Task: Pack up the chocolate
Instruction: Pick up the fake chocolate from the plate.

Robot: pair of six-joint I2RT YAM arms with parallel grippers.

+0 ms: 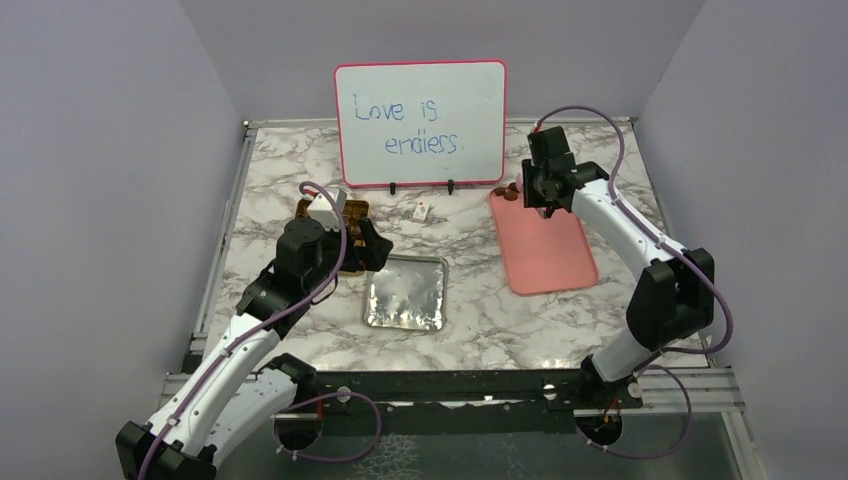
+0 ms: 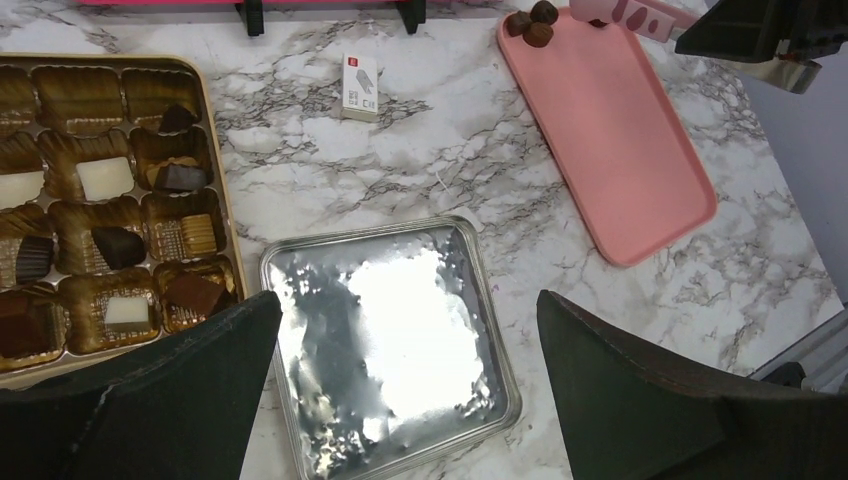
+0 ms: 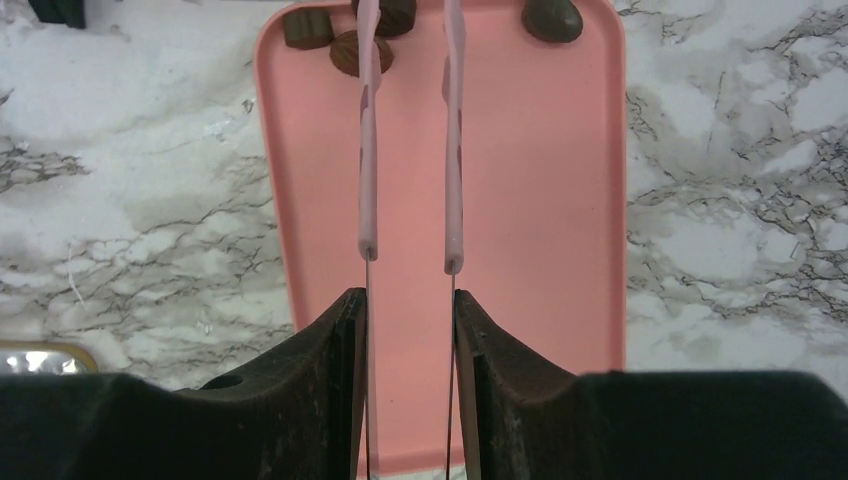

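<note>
Most of the chocolate [image 2: 105,178] is sitting in the moulded compartments of the gold tin [image 2: 218,150], where a cream-white square and several dark and lighter brown pieces are each lying in a pocket of their own. A small cluster of brown pieces [image 3: 352,52] is lying at the far end of the pink tray [image 2: 620,150], close to its rim.

The right tool [image 3: 408,300] is hanging over that tray and is gripping a pair of tongs [image 3: 368,150], its fingers pressing on the two thin metal blades from either side. The pink tips of the tongs are standing slightly apart and are reaching in among the brown pieces. One tip is crossing over a round piece, though it is hard to say whether it is touching it.

The left tool [image 2: 405,298] is hovering with its fingers spread wide and nothing between them, above the near part of a shiny silver lid [image 2: 390,340]. That lid is lying flat on the marble tabletop [image 2: 440,150], just beside the gold tin and apart from the pink tray.

A small white card [image 2: 360,87] is lying on the tabletop between the tin and the tray. Beyond it a pink-framed whiteboard [image 1: 420,120] is standing upright at the far edge, bearing the handwritten words "Love is endless."
</note>
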